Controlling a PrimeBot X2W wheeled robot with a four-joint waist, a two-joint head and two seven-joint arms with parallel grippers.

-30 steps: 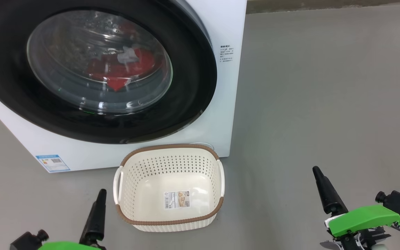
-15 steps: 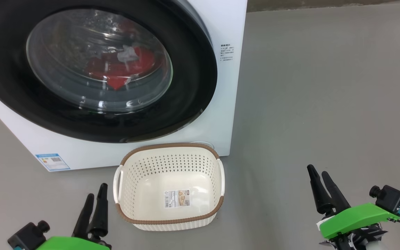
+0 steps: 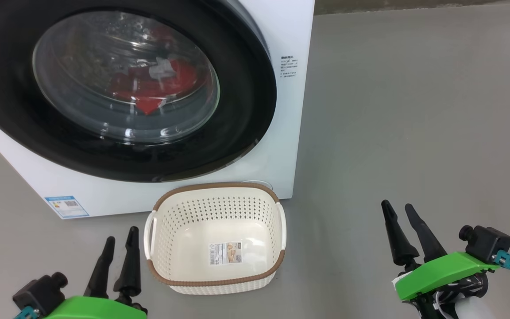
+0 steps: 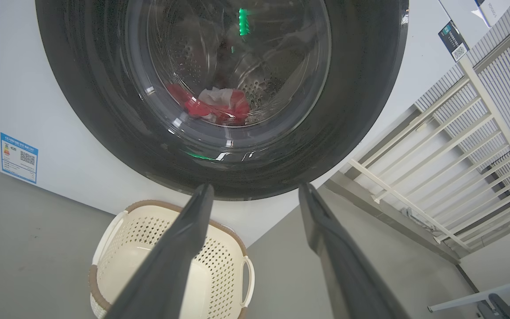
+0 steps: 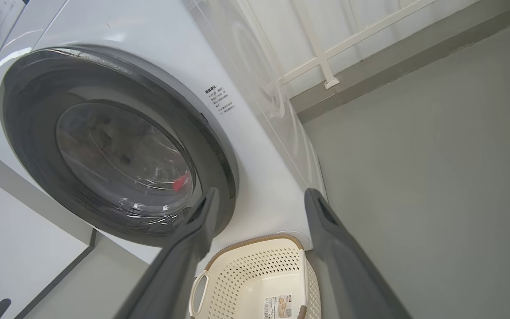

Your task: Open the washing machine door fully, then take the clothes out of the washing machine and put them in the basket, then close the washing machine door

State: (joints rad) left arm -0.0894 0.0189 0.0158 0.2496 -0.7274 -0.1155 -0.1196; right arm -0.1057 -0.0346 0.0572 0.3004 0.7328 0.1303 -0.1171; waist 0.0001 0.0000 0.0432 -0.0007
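Jaws stand apart on both arms, holding nothing: the left gripper (image 3: 121,235) and right gripper (image 3: 397,206) hover over the matte grey floor (image 3: 414,110). The washing machine door (image 3: 246,102), a glossy black ring around bulging glass, sits shut on the white washing machine (image 3: 291,26). Crumpled red clothes (image 3: 148,86) lie behind the glass. The perforated cream basket (image 3: 219,201), brown-rimmed, stands just before the machine.

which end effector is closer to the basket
The left end effector, just beside the basket on its left side; the right end effector sits well apart across the floor.
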